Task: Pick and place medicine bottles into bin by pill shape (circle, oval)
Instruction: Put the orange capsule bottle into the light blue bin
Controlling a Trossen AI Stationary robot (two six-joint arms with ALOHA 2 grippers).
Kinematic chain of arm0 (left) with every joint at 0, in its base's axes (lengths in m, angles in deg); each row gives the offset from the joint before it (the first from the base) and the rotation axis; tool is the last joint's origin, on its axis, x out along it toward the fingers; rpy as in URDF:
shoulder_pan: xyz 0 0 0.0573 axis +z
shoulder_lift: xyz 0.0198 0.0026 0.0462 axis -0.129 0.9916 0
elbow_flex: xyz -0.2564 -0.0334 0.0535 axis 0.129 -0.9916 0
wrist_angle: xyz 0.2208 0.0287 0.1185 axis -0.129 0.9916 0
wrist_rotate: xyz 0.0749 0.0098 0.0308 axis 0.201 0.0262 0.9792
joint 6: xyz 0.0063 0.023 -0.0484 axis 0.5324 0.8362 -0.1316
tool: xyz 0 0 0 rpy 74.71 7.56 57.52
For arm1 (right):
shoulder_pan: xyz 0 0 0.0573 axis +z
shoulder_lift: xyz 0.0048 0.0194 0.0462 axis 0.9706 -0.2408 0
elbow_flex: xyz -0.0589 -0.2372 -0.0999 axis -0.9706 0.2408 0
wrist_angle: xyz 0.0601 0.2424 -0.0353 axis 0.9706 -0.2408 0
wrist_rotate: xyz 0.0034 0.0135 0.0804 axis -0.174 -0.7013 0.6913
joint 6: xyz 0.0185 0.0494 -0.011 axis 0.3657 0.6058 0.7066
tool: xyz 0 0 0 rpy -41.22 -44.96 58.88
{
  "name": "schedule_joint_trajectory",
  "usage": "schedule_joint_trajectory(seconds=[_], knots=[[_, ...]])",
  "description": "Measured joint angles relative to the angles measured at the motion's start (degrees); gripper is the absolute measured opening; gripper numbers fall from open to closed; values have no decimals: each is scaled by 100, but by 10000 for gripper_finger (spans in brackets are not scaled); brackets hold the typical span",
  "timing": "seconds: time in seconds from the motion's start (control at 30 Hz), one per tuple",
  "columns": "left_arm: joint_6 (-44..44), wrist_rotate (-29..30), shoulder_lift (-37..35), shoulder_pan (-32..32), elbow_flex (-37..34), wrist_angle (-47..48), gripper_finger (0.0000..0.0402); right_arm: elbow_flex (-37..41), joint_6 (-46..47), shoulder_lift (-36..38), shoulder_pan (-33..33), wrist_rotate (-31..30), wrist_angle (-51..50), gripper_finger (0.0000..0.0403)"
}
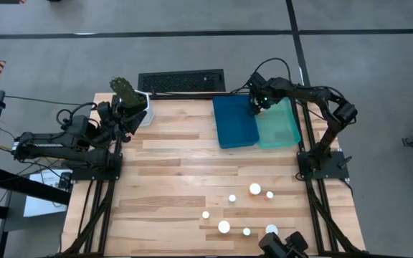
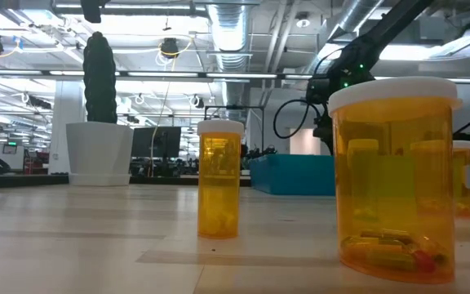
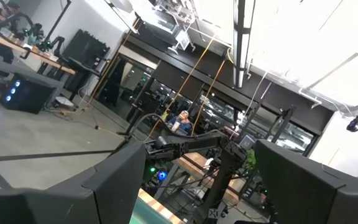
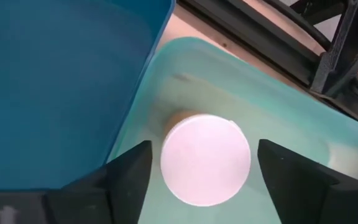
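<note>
My right gripper (image 1: 258,109) hangs open over the far end of the light-green bin (image 1: 282,127). A bottle with a round white cap (image 4: 205,158) stands on the bin's floor between its fingers, with a narrow gap on each side. Several more white-capped medicine bottles (image 1: 254,189) stand upright near the table's near right edge. The low view shows two close up, a narrow amber one (image 2: 219,180) and a wide amber one (image 2: 394,188) with pills at its bottom. My left gripper (image 1: 126,115) is open and empty, raised at the table's far left corner.
A dark-blue bin (image 1: 234,122) stands against the left side of the light-green bin. A white pot with a green cactus (image 1: 131,97) stands at the far left corner beside my left gripper. Bare wood lies across the table's middle (image 1: 185,165).
</note>
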Motion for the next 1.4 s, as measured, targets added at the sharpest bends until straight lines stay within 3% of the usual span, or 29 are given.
schedule_joint_trajectory(seconds=[0.23,0.47,0.6,0.8,1.03,1.23,1.4], knots=[[-1,-2,0,-2,0,0,297,-2,-103,293,-15,-2,-103,324],[-1,0,0,0,0,0,297,-7,-443,1327,-77,52,-96,323],[-1,0,0,0,0,-2,297,-7,-730,2077,-62,520,-95,323],[-3,0,0,0,-1,-2,297,-8,-944,3151,6,1799,-2,322],[-6,-1,0,-2,0,-2,297,-13,-962,3870,572,2328,217,322],[-7,-1,0,-1,0,0,297,-13,-983,4012,1243,2952,213,322],[-114,-2,0,-2,-1,0,297,-13,-838,3977,2006,3060,248,322]])
